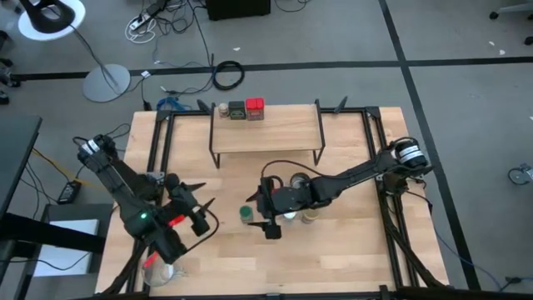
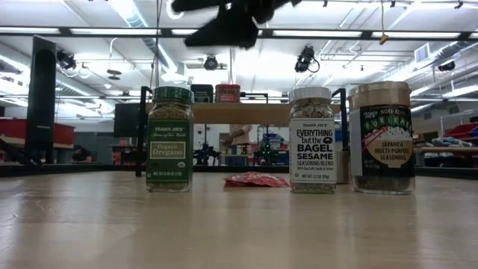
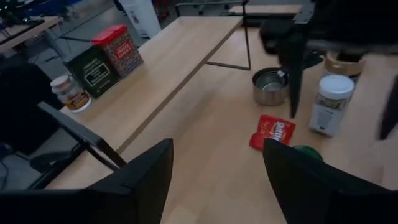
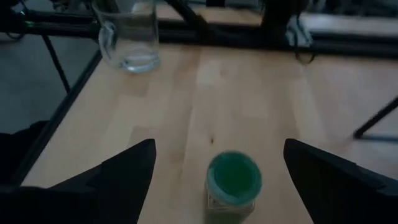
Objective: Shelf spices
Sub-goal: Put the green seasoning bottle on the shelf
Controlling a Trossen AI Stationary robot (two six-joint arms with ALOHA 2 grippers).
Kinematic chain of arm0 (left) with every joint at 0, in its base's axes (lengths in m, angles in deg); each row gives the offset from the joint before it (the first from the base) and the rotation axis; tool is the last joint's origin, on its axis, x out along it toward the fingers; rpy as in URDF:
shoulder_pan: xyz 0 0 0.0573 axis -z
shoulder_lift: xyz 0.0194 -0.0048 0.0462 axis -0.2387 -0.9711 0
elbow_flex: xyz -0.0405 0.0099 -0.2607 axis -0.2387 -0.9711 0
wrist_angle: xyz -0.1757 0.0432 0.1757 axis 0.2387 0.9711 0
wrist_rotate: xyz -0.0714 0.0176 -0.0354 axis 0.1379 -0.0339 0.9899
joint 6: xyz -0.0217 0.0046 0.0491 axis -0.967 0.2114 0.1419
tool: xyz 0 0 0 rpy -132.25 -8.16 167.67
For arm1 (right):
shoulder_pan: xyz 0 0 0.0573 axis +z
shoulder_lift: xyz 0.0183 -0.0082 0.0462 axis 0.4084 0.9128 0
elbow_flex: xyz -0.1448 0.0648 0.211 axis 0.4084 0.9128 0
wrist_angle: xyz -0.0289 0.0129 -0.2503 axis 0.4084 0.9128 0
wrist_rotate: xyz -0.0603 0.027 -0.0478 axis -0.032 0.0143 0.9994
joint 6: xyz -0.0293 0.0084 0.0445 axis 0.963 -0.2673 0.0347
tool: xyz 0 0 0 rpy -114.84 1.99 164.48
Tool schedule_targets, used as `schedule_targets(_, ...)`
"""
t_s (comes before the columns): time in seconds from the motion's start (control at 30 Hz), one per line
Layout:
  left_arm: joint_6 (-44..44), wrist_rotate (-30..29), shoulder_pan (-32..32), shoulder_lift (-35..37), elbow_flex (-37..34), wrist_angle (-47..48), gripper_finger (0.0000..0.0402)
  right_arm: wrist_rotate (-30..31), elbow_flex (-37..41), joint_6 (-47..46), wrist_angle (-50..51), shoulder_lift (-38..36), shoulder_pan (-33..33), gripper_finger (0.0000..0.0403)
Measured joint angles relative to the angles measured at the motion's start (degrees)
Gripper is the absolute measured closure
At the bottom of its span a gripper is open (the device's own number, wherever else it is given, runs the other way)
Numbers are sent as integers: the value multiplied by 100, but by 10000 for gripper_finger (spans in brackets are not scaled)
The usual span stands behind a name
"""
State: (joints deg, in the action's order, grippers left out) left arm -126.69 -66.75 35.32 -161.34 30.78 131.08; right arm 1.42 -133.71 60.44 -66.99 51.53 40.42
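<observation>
The green jar [image 2: 170, 138] stands upright on the table, with the white-capped jar [image 2: 311, 140] and the tan-lidded jar [image 2: 382, 137] to its right. My right gripper [image 4: 214, 168] is open above the green jar [image 4: 233, 180], one finger on either side, touching nothing. On the shelf's [image 1: 266, 133] left end stand the dark tin [image 3: 92, 70], the red tin [image 3: 118, 48] and a small white-lidded jar [image 3: 69, 92]. My left gripper [image 3: 214, 180] is open over the table's near left part, apart from everything.
A round metal cup [image 3: 270, 86] and a flat red packet [image 3: 272, 132] lie between the shelf and the jars. A clear glass mug [image 4: 127, 37] stands at the table's near left corner. Black frame rails [image 1: 158, 142] run along the left and right sides.
</observation>
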Motion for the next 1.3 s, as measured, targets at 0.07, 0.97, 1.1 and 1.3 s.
schedule_targets(0.07, -137, -99, 86, 0, 0, 92, 149, -170, 2, -133, -56, 118, -48, 50)
schedule_targets(0.97, -300, -156, 126, -4, 0, 247, 149, -212, 6, -516, -164, 694, -306, 50)
schedule_targets(1.1, -300, -156, 126, -4, 0, 241, 149, -212, 6, -516, -170, 694, -306, 51)
schedule_targets(1.3, -300, -159, 126, -4, 0, 238, 149, -206, 6, -595, -195, 694, -306, 57)
